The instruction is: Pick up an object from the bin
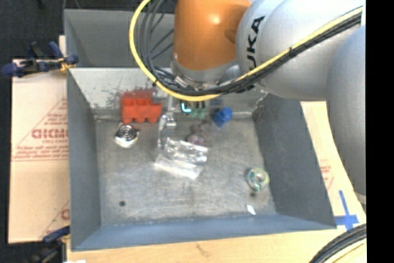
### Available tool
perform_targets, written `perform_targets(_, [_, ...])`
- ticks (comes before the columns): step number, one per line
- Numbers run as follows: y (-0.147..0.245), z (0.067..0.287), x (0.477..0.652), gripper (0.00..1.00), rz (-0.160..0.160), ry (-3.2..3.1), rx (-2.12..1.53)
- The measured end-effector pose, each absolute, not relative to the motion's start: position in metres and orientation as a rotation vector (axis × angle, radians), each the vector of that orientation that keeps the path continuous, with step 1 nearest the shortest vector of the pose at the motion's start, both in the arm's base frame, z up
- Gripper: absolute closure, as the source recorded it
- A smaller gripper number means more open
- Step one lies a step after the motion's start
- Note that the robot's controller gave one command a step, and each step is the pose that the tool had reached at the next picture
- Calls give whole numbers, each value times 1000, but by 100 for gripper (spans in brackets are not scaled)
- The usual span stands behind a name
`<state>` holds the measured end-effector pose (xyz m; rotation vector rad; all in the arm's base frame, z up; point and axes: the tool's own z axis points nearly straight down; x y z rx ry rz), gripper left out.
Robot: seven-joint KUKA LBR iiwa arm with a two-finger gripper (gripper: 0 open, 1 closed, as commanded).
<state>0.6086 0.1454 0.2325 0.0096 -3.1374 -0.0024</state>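
My gripper (189,109) hangs below the orange wrist cover, over the back middle of the bin. Just in front of it lies a crumpled clear plastic piece (180,156) on the bin floor. To the gripper's left, a red block (140,108) rests against the back wall. A small blue piece (221,115) lies close to its right. A shiny metal nut-like part (126,135) sits in front of the red block.
A small greenish clear ring (257,178) lies at the front right, with a tiny white scrap (251,210) near the front wall. The arm and its yellow cable cover the bin's back right.
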Motion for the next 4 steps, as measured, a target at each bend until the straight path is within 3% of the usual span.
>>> perform_targets(1, [127, 134, 537, 0, 0, -3132, 30])
perform_targets(2, [67, 76, 615, 0, -5, -3124, 383])
perform_targets(3, [68, 79, 618, 100, -7, -3141, 379])
perform_targets(4, [78, 209, 623, 100, 2, -3128, 390])
